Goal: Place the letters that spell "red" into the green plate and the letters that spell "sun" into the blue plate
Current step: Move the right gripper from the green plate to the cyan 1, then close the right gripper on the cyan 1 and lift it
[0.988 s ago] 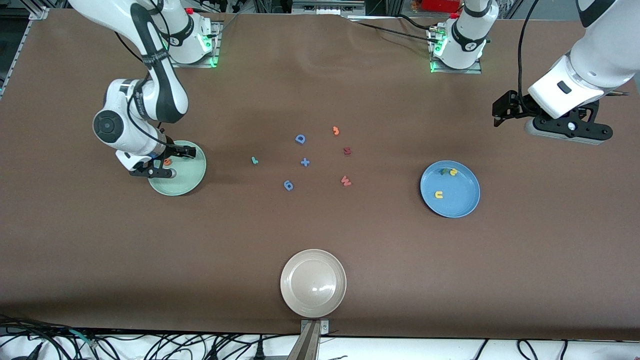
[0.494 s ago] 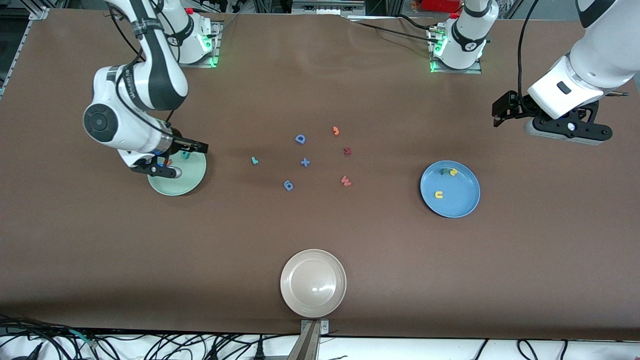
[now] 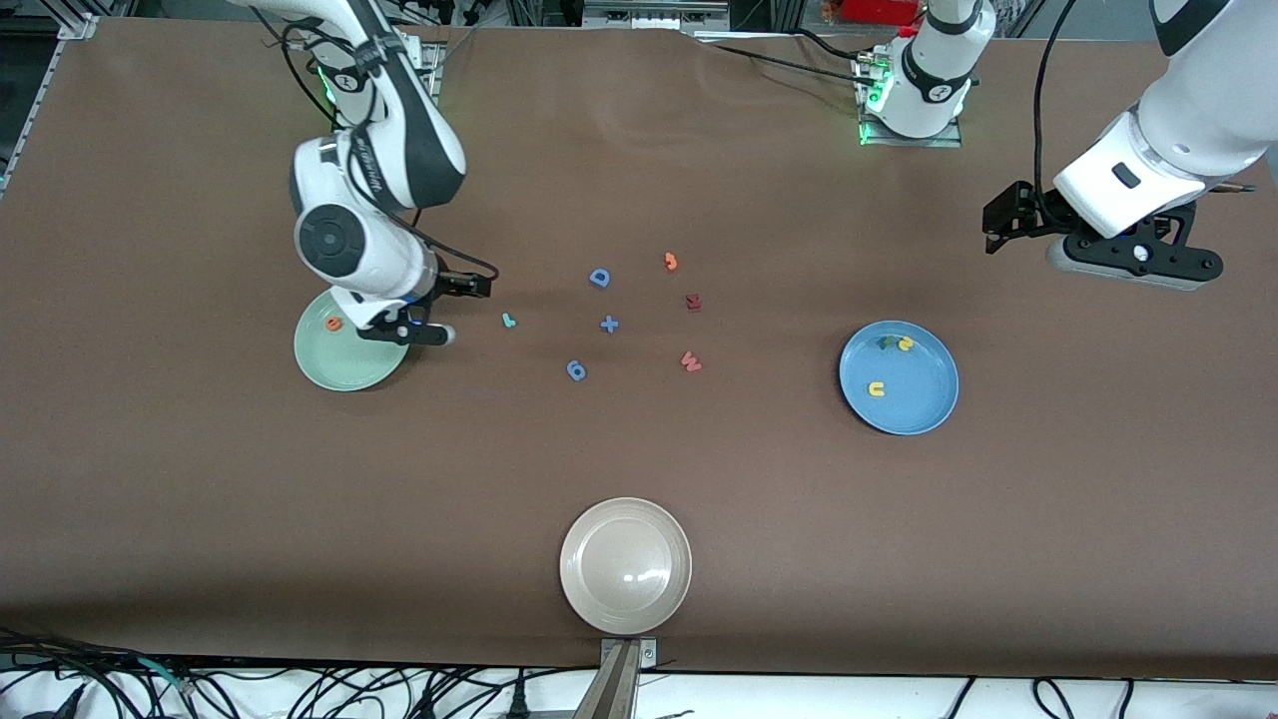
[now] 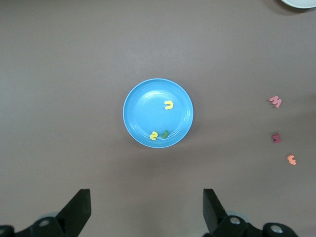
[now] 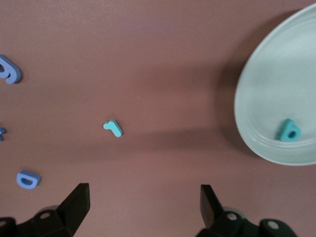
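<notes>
e (image 3: 333, 323) and d (image 5: 289, 131) in the green plate (image 3: 339, 371); r (image 3: 508, 321) on table just beside it, toward centre. s (image 3: 906, 344), n (image 3: 886, 342), u (image 3: 877, 388) in the blue plate (image 3: 924, 409).

Three round plates, one green plate (image 3: 344, 371), one blue plate (image 3: 924, 409), one beige plate (image 3: 625, 589), twelve foam pieces in all, two in the green plate, three in the blue plate, seven loose on the brown table (image 3: 200, 499)
</notes>
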You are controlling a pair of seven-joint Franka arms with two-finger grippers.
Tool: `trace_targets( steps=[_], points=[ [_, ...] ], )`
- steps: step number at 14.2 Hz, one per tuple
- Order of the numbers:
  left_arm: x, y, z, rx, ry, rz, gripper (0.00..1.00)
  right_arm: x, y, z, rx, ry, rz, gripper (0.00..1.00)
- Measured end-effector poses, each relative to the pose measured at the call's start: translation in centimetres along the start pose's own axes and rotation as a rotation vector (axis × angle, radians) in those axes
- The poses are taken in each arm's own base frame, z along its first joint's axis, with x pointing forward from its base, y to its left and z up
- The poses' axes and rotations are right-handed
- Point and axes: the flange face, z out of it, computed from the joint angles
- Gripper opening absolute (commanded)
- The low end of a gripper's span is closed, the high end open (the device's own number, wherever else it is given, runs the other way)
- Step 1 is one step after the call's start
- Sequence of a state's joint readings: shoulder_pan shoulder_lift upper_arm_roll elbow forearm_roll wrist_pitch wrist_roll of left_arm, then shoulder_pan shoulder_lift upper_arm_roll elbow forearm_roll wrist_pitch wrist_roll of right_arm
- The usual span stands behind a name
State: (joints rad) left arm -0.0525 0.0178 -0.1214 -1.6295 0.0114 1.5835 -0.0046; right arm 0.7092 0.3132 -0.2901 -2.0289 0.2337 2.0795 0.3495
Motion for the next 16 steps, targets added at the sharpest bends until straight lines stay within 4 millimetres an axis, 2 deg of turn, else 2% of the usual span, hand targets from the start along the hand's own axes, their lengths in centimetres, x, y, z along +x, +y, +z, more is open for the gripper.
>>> trace_targets(
  steps=[4,10,14,16],
  points=[
    [0.0,0.0,0.0,0.0,0.0,0.0,1.0,0.6,-2.2,4.5,-0.039,0.03,-0.029,0.92],
    [0.0,0.0,0.0,0.0,0.0,0.0,1.0,1.3,-3.5,8.5,-0.06,0.07,-0.041,0.88],
    [0.0,0.0,0.0,0.0,0.0,0.0,1.0,0.6,-5.2,10.0,-0.062,0.086,-0.043,0.88],
    [0.0,0.0,0.0,0.0,0.0,0.0,1.0,0.6,-5.3,10.3,-0.063,0.089,-0.045,0.8]
  ],
)
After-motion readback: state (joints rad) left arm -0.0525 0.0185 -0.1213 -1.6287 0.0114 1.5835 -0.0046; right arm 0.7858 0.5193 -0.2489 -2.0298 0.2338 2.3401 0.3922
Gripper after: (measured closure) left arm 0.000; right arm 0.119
